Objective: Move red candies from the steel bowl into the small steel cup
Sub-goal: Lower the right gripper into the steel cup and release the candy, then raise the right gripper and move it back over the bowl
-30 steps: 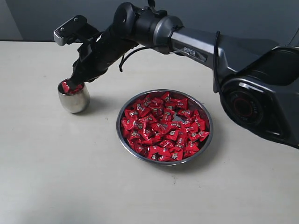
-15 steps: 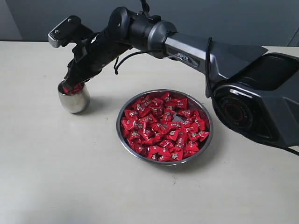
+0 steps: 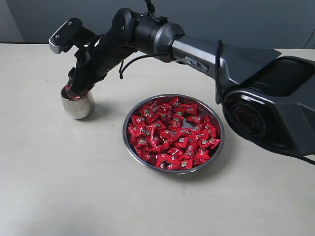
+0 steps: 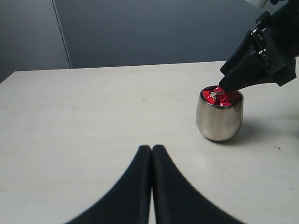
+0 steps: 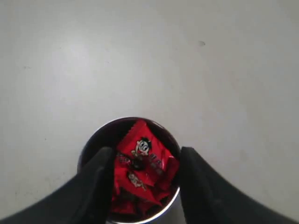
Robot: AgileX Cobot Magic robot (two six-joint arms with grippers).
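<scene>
The steel bowl [image 3: 219, 129] sits mid-table, full of red candies [image 3: 172, 135]. To its left stands the small steel cup [image 3: 78, 106], holding several red candies [image 5: 142, 149] up to its rim. My right gripper [image 3: 74, 91] reaches across and hangs just above the cup's mouth. It is open, one finger to each side of the opening [image 5: 147, 156], with nothing pinched between them. In the left wrist view its black fingertips [image 4: 227, 83] hover just over the candies in the cup [image 4: 219, 122]. My left gripper [image 4: 152, 148] is shut and empty, high over bare table, well short of the cup.
The right arm [image 3: 206, 49] stretches from the right side across the back of the table, passing above and behind the bowl. A dark wall [image 3: 39, 19] runs along the far table edge. Pale tabletop [image 3: 74, 187] spreads in front of cup and bowl.
My right gripper has opened over the cup, and the candy it held now lies in the cup. The arm has edged slightly left.
</scene>
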